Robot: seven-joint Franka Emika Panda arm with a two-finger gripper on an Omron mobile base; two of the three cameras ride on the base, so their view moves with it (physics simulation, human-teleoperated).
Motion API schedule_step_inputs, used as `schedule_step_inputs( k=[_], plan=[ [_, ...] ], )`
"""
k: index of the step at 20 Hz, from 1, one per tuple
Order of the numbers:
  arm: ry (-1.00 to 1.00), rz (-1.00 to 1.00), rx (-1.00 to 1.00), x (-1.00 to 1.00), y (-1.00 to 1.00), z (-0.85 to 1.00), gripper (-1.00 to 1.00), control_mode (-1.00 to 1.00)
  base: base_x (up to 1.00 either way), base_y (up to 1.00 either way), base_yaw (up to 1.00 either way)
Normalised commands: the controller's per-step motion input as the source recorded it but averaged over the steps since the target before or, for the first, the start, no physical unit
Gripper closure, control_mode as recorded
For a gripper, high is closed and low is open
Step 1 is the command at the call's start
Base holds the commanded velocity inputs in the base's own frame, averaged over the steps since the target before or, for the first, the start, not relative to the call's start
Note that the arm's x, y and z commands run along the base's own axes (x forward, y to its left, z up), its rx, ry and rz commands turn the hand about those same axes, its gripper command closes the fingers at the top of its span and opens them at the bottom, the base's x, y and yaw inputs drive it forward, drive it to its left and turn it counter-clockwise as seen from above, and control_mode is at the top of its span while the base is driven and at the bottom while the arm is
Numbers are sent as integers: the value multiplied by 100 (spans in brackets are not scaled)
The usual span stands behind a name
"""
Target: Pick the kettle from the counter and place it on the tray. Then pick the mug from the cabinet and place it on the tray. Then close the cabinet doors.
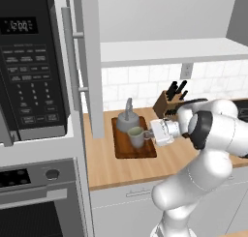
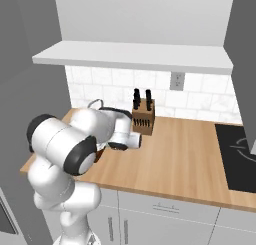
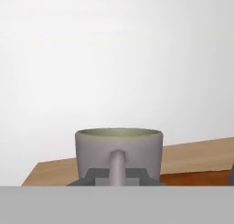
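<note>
Mug sits upright over the near half of the tray, held by the gripper, whose jaws are clamped on the mug's side loop handle; whether the mug's base touches the tray cannot be told; in the hand view the mug faces the camera handle-first, pale inside showing at the rim, and the two dark fingers sit tight on either side of the handle; kettle stands upright on the far half of the tray, just behind the mug, its tall thin handle rising above it; tray lies on the counter, close beside the open cabinet door, which stands edge-on with its silver bar handle on the left face; cabinet shows its pale shelf above the tiled wall; knife block stands on the counter behind the arm, near the wall; microwave and oven fill the column at left; in the right base view the arm's white elbow covers the tray area, the kettle handle peeks above it, the knife block stands just beyond the wrist, and a dark cooktop lies at the counter's far right, well apart from the tray.
</note>
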Motion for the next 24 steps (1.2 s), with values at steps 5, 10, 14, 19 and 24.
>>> schedule_step_inputs(
  k=[5,10,14,19,24],
  plan=[
    [0,0,0,20,15,-29,100,-100,0,0,0],
    [-3,0,0,30,6,-19,100,-100,0,0,0],
    [-6,0,0,32,1,-11,100,-100,0,0,0],
    [-4,0,0,27,3,-14,100,-100,0,0,0],
    [-1,0,0,17,0,-22,100,-100,0,0,0]
  ],
)
